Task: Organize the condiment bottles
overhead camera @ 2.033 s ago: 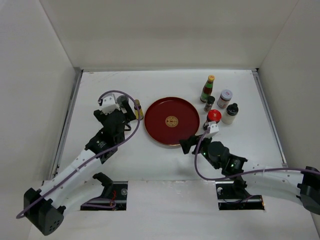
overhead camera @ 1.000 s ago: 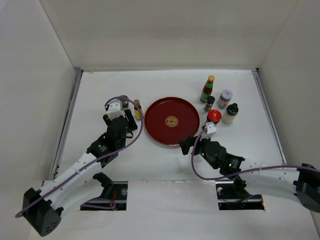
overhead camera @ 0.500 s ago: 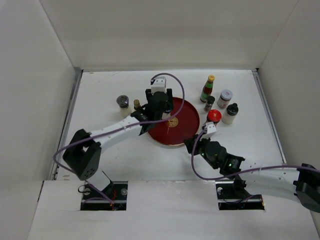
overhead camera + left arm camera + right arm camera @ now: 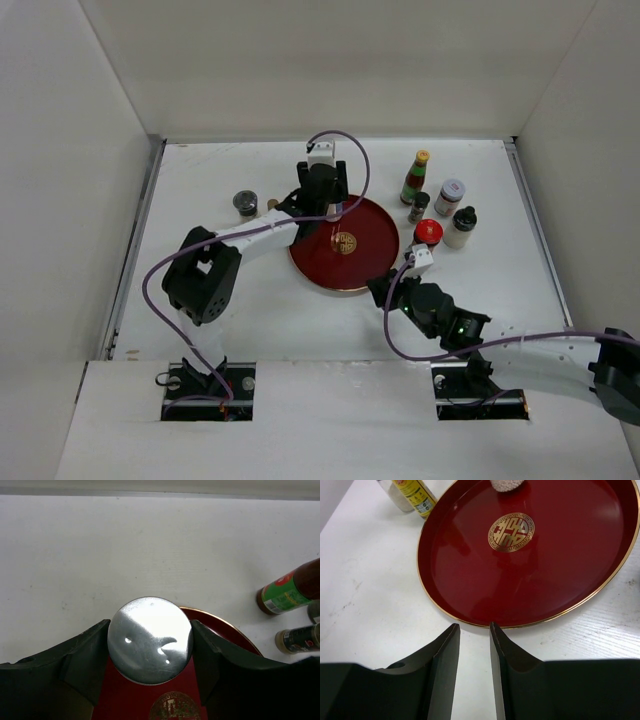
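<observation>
My left gripper is opening around the silver-capped white bottle over the far part of the round red tray. The bottle's base is low at the tray; I cannot tell whether it touches. A grey-lidded jar and an amber yellow-capped bottle stand left of the tray. A tall green orange-capped bottle, a small dark bottle, a white-lidded jar, a black-capped white bottle and a red-capped bottle stand to its right. My right gripper is narrowly open and empty at the tray's near edge.
White walls close in the table on the left, back and right. The tray's gold emblem marks its centre. In the left wrist view the green bottle and the small dark bottle lie to the right of the fingers.
My left arm has swung from the table's left side, beside the grey-lidded jar and amber bottle, to over the tray with the silver-capped bottle. The right gripper has barely moved.
</observation>
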You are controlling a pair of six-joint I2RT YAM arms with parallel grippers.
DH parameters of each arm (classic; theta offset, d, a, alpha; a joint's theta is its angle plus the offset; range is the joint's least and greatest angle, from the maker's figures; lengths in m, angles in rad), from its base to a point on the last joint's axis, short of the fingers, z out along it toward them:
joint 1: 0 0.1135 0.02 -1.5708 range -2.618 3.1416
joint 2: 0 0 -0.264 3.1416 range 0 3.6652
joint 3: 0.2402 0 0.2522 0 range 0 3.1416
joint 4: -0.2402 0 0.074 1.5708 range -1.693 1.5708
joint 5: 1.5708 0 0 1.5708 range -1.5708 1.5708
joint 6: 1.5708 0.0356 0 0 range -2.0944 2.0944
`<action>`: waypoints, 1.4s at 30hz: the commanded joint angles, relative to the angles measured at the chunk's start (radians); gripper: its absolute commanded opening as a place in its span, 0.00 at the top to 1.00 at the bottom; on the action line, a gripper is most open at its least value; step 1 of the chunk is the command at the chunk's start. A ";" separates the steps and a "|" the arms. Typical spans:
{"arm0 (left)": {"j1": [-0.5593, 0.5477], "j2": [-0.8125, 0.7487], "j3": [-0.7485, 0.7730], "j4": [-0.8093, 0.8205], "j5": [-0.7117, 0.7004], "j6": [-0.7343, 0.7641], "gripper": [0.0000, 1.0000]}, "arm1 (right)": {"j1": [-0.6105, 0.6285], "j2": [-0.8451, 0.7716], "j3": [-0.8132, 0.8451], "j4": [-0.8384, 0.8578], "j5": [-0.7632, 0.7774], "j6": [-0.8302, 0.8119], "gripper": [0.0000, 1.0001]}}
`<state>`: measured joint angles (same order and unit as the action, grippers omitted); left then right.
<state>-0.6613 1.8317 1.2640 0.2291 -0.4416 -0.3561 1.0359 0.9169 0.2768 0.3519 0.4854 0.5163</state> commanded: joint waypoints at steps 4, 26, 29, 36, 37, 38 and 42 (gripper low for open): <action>-0.004 -0.008 0.051 0.108 0.009 0.020 0.33 | 0.011 -0.038 -0.007 0.045 -0.002 -0.007 0.63; 0.034 -0.658 -0.517 0.003 -0.171 -0.075 0.22 | 0.011 -0.015 -0.005 0.053 -0.008 -0.002 0.52; 0.067 -0.618 -0.529 0.019 -0.155 -0.078 0.33 | 0.011 0.013 0.004 0.058 -0.014 -0.004 0.44; 0.102 -0.470 -0.445 0.027 -0.131 -0.058 0.34 | 0.011 0.030 0.002 0.078 -0.018 -0.006 0.35; 0.110 -0.454 -0.437 0.029 -0.132 -0.057 0.34 | 0.011 0.027 0.001 0.078 -0.019 -0.007 0.35; 0.120 -0.439 -0.428 0.027 -0.131 -0.055 0.35 | 0.011 0.023 0.001 0.078 -0.019 -0.007 0.35; 0.145 -0.404 -0.416 0.029 -0.124 -0.055 0.39 | 0.011 0.019 -0.004 0.078 -0.022 -0.002 0.35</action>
<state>-0.5339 1.4281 0.8009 0.2138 -0.5713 -0.4141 1.0363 0.9482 0.2764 0.3706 0.4767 0.5152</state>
